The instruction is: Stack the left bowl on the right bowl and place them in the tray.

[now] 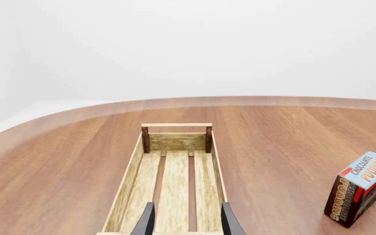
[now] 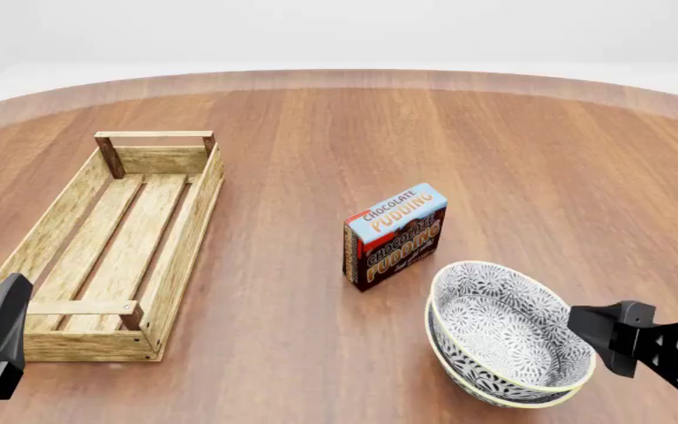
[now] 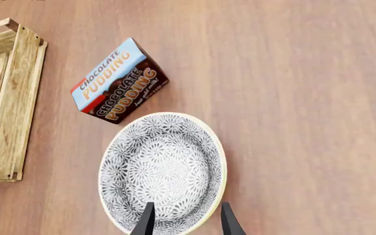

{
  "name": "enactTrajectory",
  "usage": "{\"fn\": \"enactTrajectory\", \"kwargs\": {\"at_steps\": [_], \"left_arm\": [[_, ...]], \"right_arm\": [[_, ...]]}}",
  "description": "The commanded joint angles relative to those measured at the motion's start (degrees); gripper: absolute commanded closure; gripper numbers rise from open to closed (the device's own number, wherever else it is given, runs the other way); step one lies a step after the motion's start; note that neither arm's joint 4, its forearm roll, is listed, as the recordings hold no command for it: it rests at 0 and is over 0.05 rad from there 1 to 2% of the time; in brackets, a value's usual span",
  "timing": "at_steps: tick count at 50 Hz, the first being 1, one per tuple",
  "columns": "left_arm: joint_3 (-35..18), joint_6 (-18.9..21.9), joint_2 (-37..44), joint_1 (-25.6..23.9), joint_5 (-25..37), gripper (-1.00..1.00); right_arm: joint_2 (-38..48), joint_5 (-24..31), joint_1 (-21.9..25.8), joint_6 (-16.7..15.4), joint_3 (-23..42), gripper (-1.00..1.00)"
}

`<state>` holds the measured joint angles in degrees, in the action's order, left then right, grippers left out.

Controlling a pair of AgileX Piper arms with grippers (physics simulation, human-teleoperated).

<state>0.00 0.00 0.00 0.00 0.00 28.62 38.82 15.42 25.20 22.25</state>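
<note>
Two black-and-white patterned bowls are stacked at the front right of the table. The upper bowl (image 2: 507, 325) sits nested and slightly tilted in the lower bowl (image 2: 489, 389). The right wrist view shows only the upper bowl (image 3: 165, 169). My right gripper (image 2: 600, 338) is open just right of the stack, and in its own view (image 3: 186, 223) its fingers straddle the rim. The light-wood tray (image 2: 186, 238) lies at the left and is empty. My left gripper (image 2: 7, 311) is open at the tray's near end, and in its own view (image 1: 186, 223) it looks along the tray (image 1: 126, 186).
A chocolate pudding box (image 2: 395, 237) stands on the table between the tray and the bowls, close to the bowls' far left side. It also shows in the left wrist view (image 1: 360, 193) and the right wrist view (image 3: 119, 81). The tray's corner (image 3: 18, 98) shows in the right wrist view.
</note>
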Motion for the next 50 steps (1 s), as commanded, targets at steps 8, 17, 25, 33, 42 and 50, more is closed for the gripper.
{"fn": "enactTrajectory", "kwargs": {"at_steps": [8, 17, 25, 33, 42, 50], "left_arm": [[0.0, 0.0, 0.0, 0.0, 0.0, -1.00], [0.0, 0.0, 0.0, 0.0, 0.0, -1.00], [0.0, 0.0, 0.0, 0.0, 0.0, -1.00], [0.0, 0.0, 0.0, 0.0, 0.0, -1.00], [0.0, 0.0, 0.0, 0.0, 0.0, -1.00], [0.0, 0.0, 0.0, 0.0, 0.0, -1.00]], "right_arm": [[0.6, -2.7, -3.5, 0.9, -4.2, -1.00], [1.6, -5.8, -3.4, 2.0, -7.1, -1.00], [3.9, -8.9, -3.4, 2.5, -8.5, -1.00], [6.5, -12.5, -4.1, 2.8, -10.0, -1.00], [10.8, -17.6, -3.7, 3.1, -11.2, -1.00], [14.2, -21.6, -2.8, 3.9, -12.5, -1.00]]}}
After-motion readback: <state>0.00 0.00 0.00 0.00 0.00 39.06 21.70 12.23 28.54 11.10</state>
